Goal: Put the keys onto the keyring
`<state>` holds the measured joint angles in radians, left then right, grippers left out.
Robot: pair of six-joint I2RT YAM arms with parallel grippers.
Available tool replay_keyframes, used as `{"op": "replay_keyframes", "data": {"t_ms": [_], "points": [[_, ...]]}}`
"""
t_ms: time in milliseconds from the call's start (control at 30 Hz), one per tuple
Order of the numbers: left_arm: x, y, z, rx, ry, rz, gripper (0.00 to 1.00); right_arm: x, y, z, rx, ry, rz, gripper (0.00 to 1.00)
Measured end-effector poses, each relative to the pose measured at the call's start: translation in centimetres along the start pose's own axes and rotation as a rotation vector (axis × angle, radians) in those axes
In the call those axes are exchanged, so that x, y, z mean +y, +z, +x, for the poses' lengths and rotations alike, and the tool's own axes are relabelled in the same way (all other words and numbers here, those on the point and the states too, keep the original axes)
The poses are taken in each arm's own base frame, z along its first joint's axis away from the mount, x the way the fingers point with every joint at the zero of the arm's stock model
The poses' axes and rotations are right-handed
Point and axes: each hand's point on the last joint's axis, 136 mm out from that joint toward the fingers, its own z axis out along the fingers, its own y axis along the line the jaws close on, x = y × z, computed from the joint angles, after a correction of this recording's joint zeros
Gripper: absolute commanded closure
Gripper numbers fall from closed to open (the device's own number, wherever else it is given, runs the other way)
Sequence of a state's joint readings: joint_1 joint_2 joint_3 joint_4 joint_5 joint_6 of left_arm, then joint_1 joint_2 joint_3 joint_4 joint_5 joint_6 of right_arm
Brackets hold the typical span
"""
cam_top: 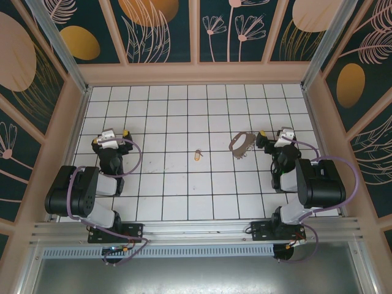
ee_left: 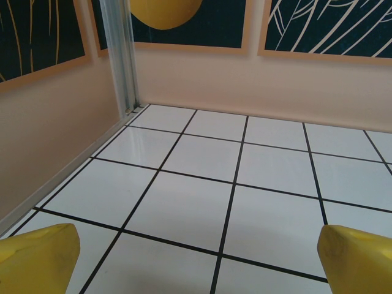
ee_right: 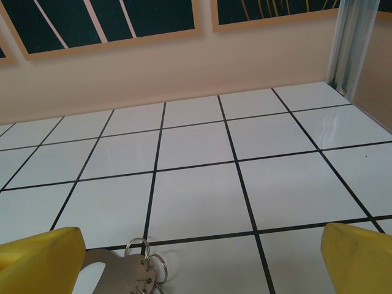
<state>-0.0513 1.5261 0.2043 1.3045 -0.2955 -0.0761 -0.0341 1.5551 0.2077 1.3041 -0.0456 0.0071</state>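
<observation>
Found the left gripper (cam_top: pixel 111 136) low over the left part of the white tiled table (cam_top: pixel 184 110), pointed toward the far wall (cam_top: pixel 196 72). Saw its yellow fingertips (ee_left: pixel 38 260) at the two bottom corners of the left wrist view, jaws spread wide, with bare tile between them. Found the right gripper (cam_top: pixel 274 135) mirrored on the right side of the table and likewise spread wide (fingers again at the bottom corners of its own wrist view, pinching nothing).

Spotted the keyring (cam_top: pixel 241 144), a brownish fob with metal loops, lying flat on the tiles just to the left of the right gripper. Caught its rings (ee_right: pixel 146 256) at the bottom edge of the right wrist view, close beside the left-hand finger there; could not tell whether fob and finger touched.

Noted a small brass-coloured key (cam_top: pixel 197 154) near the middle of the table, between the two arms, apart from the keyring and off to its left. Could not make out its finer shape.
</observation>
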Motion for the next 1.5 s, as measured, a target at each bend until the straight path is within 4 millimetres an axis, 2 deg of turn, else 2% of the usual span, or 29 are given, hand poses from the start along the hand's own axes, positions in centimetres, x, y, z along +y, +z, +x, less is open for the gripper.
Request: {"op": "replay_keyframes", "data": {"t_ms": [267, 367, 533, 633, 733, 867, 1000, 1067, 1233, 1400, 1500], "points": [[0.0, 0.0, 0.0, 0.001, 0.000, 0.000, 0.01, -0.5, -0.1, 0.0, -0.007, -0.002, 0.053, 0.01], [-0.1, 0.3, -0.6, 0.030, 0.002, -0.005, 0.01, -0.1, -0.7, -0.1, -0.010, -0.015, 0.073, 0.01], [-0.4, 1.2, -5.9, -0.027, -0.066, -0.024, 0.01, 1.8, -1.4, -4.0, -0.089, -0.049, 0.073, 0.01], [-0.7, 1.3, -7.2, -0.012, -0.115, -0.016, 0.01, 2.4, -1.2, -6.0, -0.100, -0.032, 0.073, 0.01], [-1.7, 1.4, -7.1, 0.043, -0.159, 0.030, 0.01, 2.7, -0.8, -7.2, -0.064, 0.004, 0.072, 0.01], [-5.8, 0.9, -6.4, 0.143, -0.183, 0.179, 0.01, 3.2, -0.2, -7.2, 0.029, 0.056, 0.055, 0.01], [-12.2, -1.0, -6.1, 0.239, -0.174, 0.392, 0.01, 3.7, 0.3, -5.0, 0.175, 0.092, 0.007, 0.01], [-14.3, -1.8, -5.9, 0.276, -0.180, 0.469, 0.01, 3.7, 1.0, -3.7, 0.258, 0.110, -0.015, 0.01], [-19.2, -5.2, -4.3, 0.372, -0.172, 0.635, 0.01, 4.5, 3.3, -1.1, 0.435, 0.138, -0.075, 0.01], [-24.2, -9.3, -2.3, 0.468, -0.134, 0.783, 0.01, 5.3, 3.1, 1.2, 0.538, 0.160, -0.123, 0.01], [-26.5, -10.9, -1.6, 0.501, -0.119, 0.840, 0.01, 5.6, 2.7, 1.9, 0.571, 0.172, -0.140, 0.01]]}}
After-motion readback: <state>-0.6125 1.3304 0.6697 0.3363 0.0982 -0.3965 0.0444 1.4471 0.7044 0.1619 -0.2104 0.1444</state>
